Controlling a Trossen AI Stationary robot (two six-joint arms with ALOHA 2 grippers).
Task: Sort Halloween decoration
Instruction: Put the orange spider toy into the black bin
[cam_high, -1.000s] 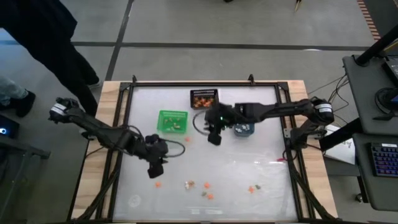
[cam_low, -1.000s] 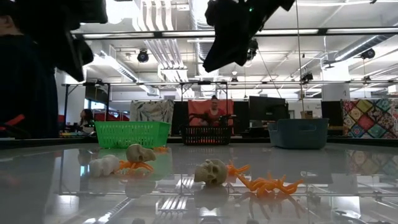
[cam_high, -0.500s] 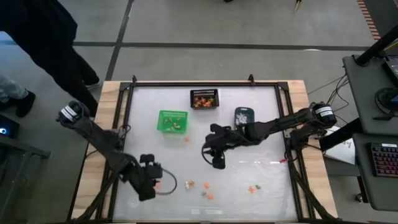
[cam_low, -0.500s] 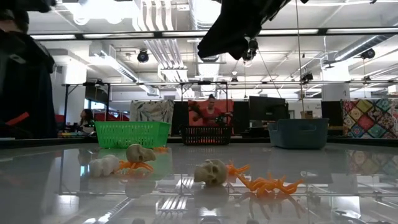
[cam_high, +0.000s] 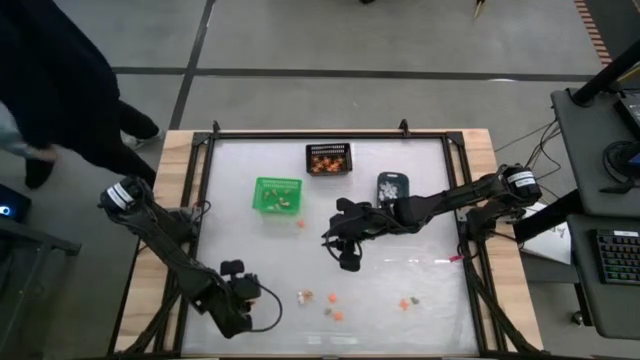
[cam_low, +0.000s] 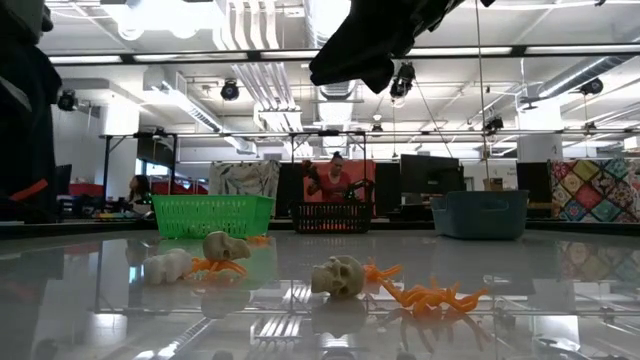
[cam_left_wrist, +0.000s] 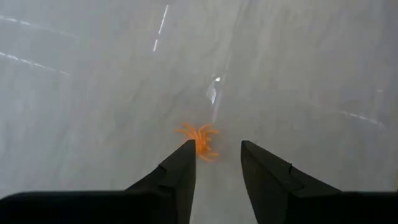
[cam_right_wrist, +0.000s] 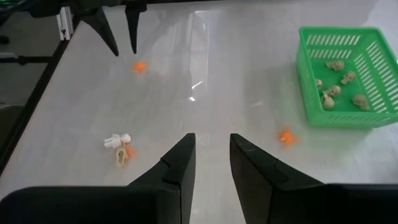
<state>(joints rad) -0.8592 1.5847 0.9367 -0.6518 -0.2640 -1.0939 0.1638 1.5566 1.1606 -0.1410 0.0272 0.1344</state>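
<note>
The Halloween decoration lies loose on the table: an orange spider (cam_left_wrist: 199, 140), a white skeleton with a skull (cam_right_wrist: 118, 144), and more orange and tan pieces (cam_high: 332, 305) toward the near edge. My left gripper (cam_left_wrist: 217, 155) hovers open at the near left, pointing steeply down; the spider lies just beyond its left fingertip. My right gripper (cam_right_wrist: 211, 149) hangs open above the table's middle, with nothing between its fingers. One orange piece (cam_high: 300, 224) lies beside the green bin (cam_high: 277, 194), which holds skulls (cam_right_wrist: 333, 93).
A black mesh bin (cam_high: 328, 158) with orange pieces and a blue-grey bin (cam_high: 392, 187) with pale pieces stand at the far side. A person (cam_high: 60, 90) stands past the table's far left corner. Mostly bare tabletop lies on the right half.
My left gripper has swung from the table's middle left toward the near edge and sunk, ending over the orange spider. My right gripper has moved from beside the blue-grey bin toward the near edge, then kept still. The person at the far left has shifted.
</note>
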